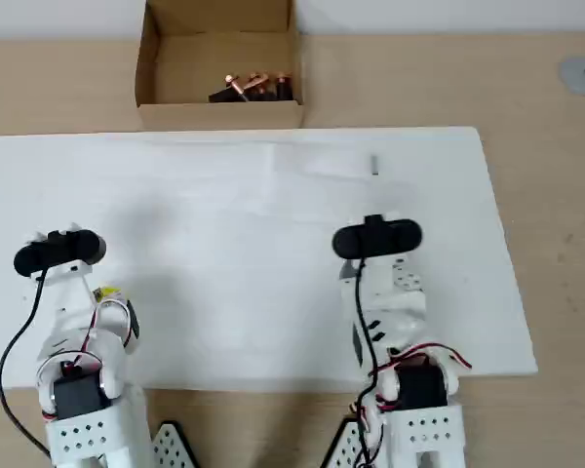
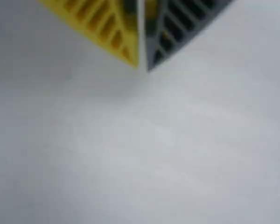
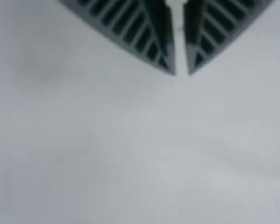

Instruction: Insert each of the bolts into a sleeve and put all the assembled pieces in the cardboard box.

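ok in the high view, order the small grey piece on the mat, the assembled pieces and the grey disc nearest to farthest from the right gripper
From the right gripper:
1. small grey piece, on the white mat just ahead of that arm.
2. assembled pieces, in the cardboard box beyond the mat.
3. grey disc, at the table corner, far right.

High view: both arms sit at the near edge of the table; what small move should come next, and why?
Probably draw the right arm a little further back toward its base, away from the small grey piece lying on the white mat ahead of it: its fingers are shut and empty, and the assembled pieces already lie in the cardboard box.
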You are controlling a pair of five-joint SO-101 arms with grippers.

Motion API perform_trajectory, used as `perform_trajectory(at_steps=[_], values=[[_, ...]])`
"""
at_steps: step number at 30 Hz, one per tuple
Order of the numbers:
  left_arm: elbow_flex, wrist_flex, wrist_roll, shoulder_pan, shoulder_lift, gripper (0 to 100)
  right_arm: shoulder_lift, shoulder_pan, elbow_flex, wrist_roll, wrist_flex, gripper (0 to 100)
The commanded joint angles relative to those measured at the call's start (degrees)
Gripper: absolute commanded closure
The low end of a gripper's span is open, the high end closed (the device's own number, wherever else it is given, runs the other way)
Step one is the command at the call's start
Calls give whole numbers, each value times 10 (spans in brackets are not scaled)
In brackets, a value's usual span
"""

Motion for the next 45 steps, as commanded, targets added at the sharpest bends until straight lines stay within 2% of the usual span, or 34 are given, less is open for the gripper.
perform_trajectory(at_steps=[1,6,45], values=[[-3,-1,2,-8,-7,994,-74,7,1,2,32,988],[-3,-1,2,-8,-7,994,-75,7,-1,2,120,988],[-3,-1,2,-8,-7,994,-75,7,-1,2,120,988]])
